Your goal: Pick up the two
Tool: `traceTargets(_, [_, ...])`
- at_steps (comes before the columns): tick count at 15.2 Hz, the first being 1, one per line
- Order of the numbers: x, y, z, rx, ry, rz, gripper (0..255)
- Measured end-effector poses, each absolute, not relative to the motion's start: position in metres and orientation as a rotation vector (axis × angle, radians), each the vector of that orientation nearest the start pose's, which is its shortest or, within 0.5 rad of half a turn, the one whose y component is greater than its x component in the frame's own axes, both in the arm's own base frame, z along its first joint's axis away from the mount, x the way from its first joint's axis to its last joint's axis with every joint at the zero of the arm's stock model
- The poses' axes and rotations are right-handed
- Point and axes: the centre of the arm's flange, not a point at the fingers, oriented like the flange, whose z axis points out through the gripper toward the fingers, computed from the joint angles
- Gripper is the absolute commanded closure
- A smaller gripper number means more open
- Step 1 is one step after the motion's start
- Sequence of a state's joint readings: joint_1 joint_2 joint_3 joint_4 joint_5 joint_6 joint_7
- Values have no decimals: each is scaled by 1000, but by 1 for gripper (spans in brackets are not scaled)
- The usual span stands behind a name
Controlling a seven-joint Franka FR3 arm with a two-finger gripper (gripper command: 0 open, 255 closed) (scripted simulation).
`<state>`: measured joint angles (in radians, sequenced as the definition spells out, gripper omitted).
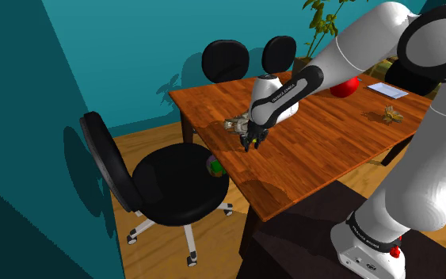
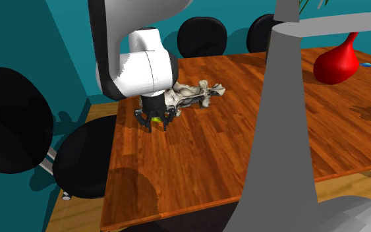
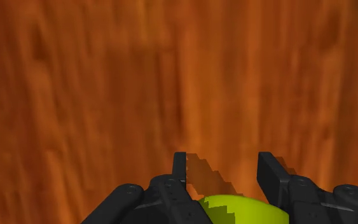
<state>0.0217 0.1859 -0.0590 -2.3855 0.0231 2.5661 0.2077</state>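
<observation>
Yellow-green object [image 3: 234,211], orange-brown streaked table [image 3: 107,76], red vase [image 2: 335,64]

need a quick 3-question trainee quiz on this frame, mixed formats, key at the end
1. True or false: the red vase stands on the wooden table.
2. Which thing on the table lies closest to the gripper? A) a pale knobbly object B) a laptop C) a mug
3. Fill in: in the wrist view, the rounded object between the fingers is ____ in colour.

Key: 1 true; 2 A; 3 yellow-green.
</observation>
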Motion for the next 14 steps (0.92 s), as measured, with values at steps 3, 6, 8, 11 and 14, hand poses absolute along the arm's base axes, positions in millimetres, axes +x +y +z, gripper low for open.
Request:
traceTargets(3, [502, -20, 248, -3113, 415, 11, 255])
traceTargets(6, [501, -21, 260, -3113, 417, 11, 255])
traceTargets(8, [503, -20, 271, -3113, 417, 11, 255])
traceTargets(11, [502, -21, 287, -3113, 417, 10, 255])
traceTargets(14, [501, -21, 302, -3113, 418, 10, 255])
